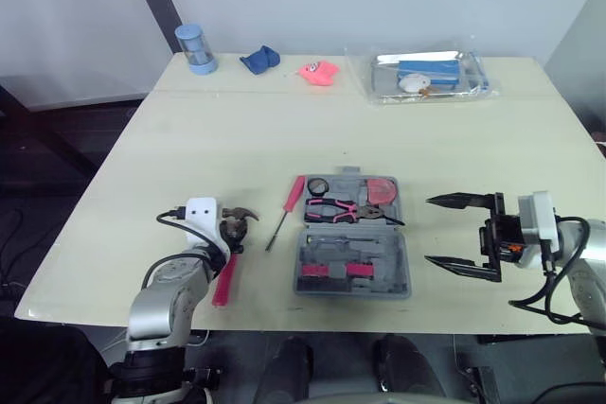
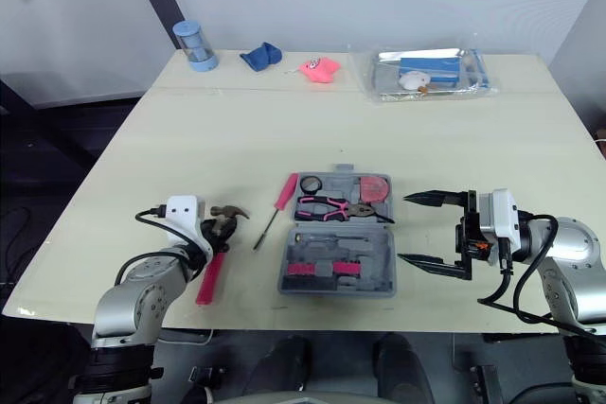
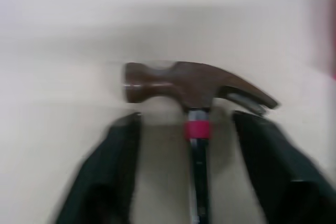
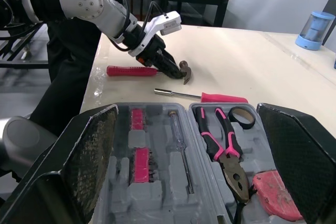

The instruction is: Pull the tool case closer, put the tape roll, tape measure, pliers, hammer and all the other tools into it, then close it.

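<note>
While spread, left gripper [image 3: 186,116] astride hammer [image 3: 189,82]

Pale table [image 1: 237,139]. Toward the near edge lie an open grey tool case [image 1: 390,258], a red-handled screwdriver [image 1: 287,207] just beside its left side, and a pink-handled hammer [image 1: 225,281] farther left. Along the far edge, left to right: blue canister [image 1: 196,48], crumpled blue cloth [image 1: 259,60], pink object [image 1: 319,73], clear packet [image 1: 426,75].
</note>
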Controlling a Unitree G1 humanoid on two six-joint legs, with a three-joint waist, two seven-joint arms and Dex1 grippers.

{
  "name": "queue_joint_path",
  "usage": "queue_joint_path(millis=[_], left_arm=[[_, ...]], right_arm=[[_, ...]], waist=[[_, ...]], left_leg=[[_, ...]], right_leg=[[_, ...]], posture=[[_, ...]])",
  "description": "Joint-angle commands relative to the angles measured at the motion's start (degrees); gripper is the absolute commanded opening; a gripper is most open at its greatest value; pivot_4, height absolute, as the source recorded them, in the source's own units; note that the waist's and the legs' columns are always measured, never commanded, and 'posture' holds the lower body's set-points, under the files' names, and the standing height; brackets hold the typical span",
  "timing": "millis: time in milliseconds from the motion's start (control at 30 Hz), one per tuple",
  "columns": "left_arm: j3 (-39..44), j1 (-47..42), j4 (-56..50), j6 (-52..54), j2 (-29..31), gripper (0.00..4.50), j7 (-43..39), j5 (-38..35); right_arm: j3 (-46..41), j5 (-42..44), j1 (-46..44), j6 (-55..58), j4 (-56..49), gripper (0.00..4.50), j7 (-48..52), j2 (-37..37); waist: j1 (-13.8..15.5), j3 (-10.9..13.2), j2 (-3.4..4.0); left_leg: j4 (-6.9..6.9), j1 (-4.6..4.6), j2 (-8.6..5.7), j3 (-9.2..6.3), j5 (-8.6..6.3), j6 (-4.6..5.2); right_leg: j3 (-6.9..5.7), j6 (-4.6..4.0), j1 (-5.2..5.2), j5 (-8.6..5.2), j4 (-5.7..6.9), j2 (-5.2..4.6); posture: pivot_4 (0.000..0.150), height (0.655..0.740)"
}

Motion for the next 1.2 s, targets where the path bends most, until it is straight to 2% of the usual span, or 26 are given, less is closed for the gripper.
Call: queue_joint_path(millis=[33, 67, 100, 133, 400, 500, 667, 867, 967, 1033, 1200], left_arm=[[0.08, 0.0, 1.25, 0.13, -0.52, 0.9, -0.34, 0.54], [0.12, -0.05, 1.32, 0.08, -0.57, 0.29, -0.41, 0.65], [0.19, -0.13, 1.5, -0.04, -0.63, 0.04, -0.48, 0.79], [0.26, -0.21, 1.72, -0.25, -0.67, 0.01, -0.56, 0.91], [0.31, 0.1, 2.03, -1.32, 0.27, 0.01, -2.15, 1.48], [0.1, 0.45, 1.23, -2.89, 2.81, 0.01, -5.48, 1.7], [-0.68, 0.96, -2.09, -5.06, 9.23, 0.01, -14.48, 0.26], [-3.27, -0.79, -5.87, -5.81, 20.95, 0.01, -31.13, -3.01], [-6.02, -4.32, -6.77, -5.43, 26.18, 0.01, -38.41, -3.99], [-10.59, -10.17, -6.7, -4.91, 28.63, 0.01, -43.72, -3.93], [-19.8, -20.95, -5.32, -4.57, 27.4, 0.01, -49.79, -2.62]], right_arm=[[-1.22, 0.57, -0.03, -1.02, -0.97, 4.5, -0.1, -0.28], [-1.24, 0.56, -0.01, -1.04, -0.97, 4.5, -0.1, -0.28], [-1.28, 0.58, 0.08, -1.06, -1.01, 4.5, -0.12, -0.27], [-1.3, 0.59, 0.17, -1.1, -1.02, 4.5, -0.12, -0.24], [-1.42, 1.57, 0.66, -0.54, -1.37, 4.5, 0.13, -0.2], [-1.51, 2.16, 0.78, -0.07, -1.66, 4.5, 0.41, -0.41], [-1.72, 2.48, 0.94, 0.08, -1.63, 4.5, 0.53, -0.64], [-1.92, 2.45, 1.57, -0.11, -1.47, 4.5, 0.67, -0.73], [-2.15, 2.29, 1.75, -0.36, -1.22, 4.5, 0.57, -0.72], [-2.83, 2.19, 2.9, -0.98, -1.24, 4.5, 0.46, -0.64], [-4.28, 2.08, 5.04, -1.88, -1.25, 4.5, -0.27, -0.56]], waist=[[0.02, 0.0, 0.0], [0.08, 0.0, 0.0], [0.1, 0.0, 0.0], [0.1, -0.01, 0.01], [0.1, -0.02, 0.02], [0.04, -0.01, 0.02], [-0.13, 0.02, -0.03], [-0.07, 0.05, -0.06], [-0.03, 0.05, -0.06], [0.09, 0.06, -0.07], [0.06, 0.07, -0.09]], left_leg=[[0.0, 0.0, 0.0, 0.0, 0.0, 0.0], [0.0, 0.0, -0.01, 0.0, 0.0, 0.0], [0.0, 0.0, -0.01, 0.0, 0.0, 0.0], [0.0, 0.0, -0.01, 0.0, 0.0, 0.0], [0.0, 0.02, -0.01, -0.01, 0.0, 0.0], [0.0, 0.02, -0.01, -0.02, 0.0, 0.0], [-0.02, -0.01, -0.01, -0.05, 0.0, 0.0], [-0.04, -0.03, 0.0, -0.05, 0.0, 0.0], [-0.05, -0.03, 0.0, -0.04, -0.01, 0.02], [-0.05, -0.05, 0.0, -0.07, -0.01, 0.03], [-0.04, -0.1, -0.02, -0.09, -0.01, 0.02]], right_leg=[[0.0, 0.0, 0.01, 0.0, 0.0, 0.0], [0.0, 0.0, 0.01, 0.0, -0.01, 0.0], [0.0, 0.0, 0.01, 0.0, -0.01, 0.0], [0.0, 0.0, 0.01, 0.0, -0.01, -0.01], [-0.01, 0.0, 0.04, 0.0, -0.01, 0.0], [-0.02, 0.0, 0.04, 0.0, -0.01, 0.0], [-0.05, 0.0, 0.03, 0.0, -0.03, 0.01], [-0.07, 0.0, 0.02, -0.01, -0.06, 0.0], [-0.07, 0.01, 0.02, -0.01, -0.08, 0.0], [-0.1, 0.01, 0.02, -0.01, -0.08, 0.01], [-0.13, 0.02, 0.02, -0.01, -0.13, 0.0]], posture=[[0.15, 0.74], [0.15, 0.74], [0.15, 0.74], [0.15, 0.74], [0.15, 0.74], [0.15, 0.74], [0.15, 0.74], [0.15, 0.74], [0.15, 0.74], [0.15, 0.74], [0.15, 0.74]])
